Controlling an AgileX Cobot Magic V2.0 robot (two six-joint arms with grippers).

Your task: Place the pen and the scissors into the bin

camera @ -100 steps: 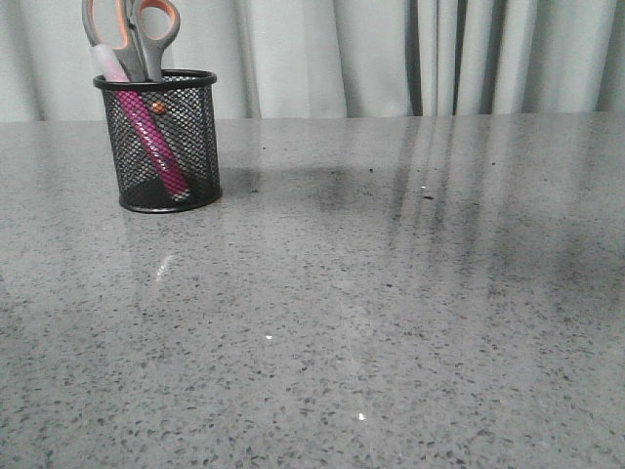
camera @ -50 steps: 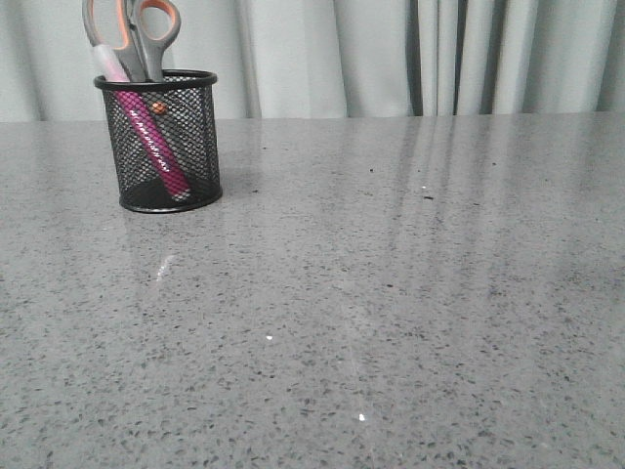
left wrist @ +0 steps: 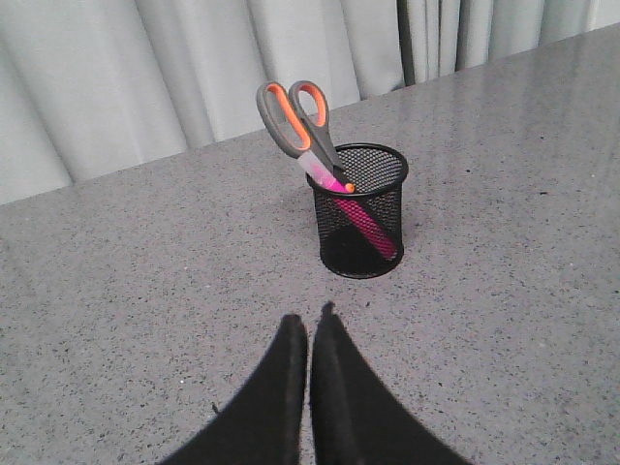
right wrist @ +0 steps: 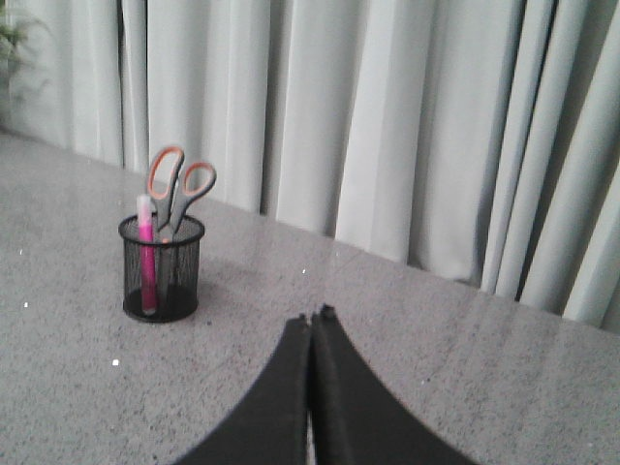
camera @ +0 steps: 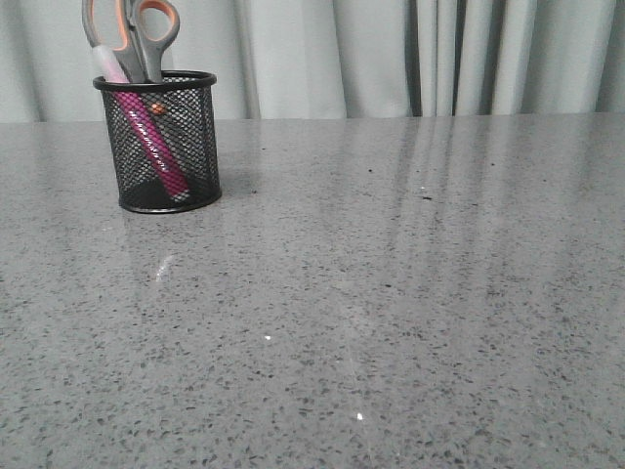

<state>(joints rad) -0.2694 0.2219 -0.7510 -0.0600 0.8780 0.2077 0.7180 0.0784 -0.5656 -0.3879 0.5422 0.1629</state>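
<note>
Claws (left wrist: 309, 325) closed, bin (camera: 164, 147) holding pen (camera: 151, 142), scissors (camera: 132, 34)

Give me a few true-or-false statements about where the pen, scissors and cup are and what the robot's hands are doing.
1. The scissors stand in the cup with their handles up. True.
2. The pen lies flat on the table beside the cup. False: it leans inside the cup, its pale cap above the rim.
3. The left hand is shut and holds nothing. True.
4. The right hand grips the scissors. False: it is shut and empty, away from the cup.
5. The cup has tipped onto its side. False: it stands upright on the table.
6. The scissor handles rise above the cup's rim. True.
</note>
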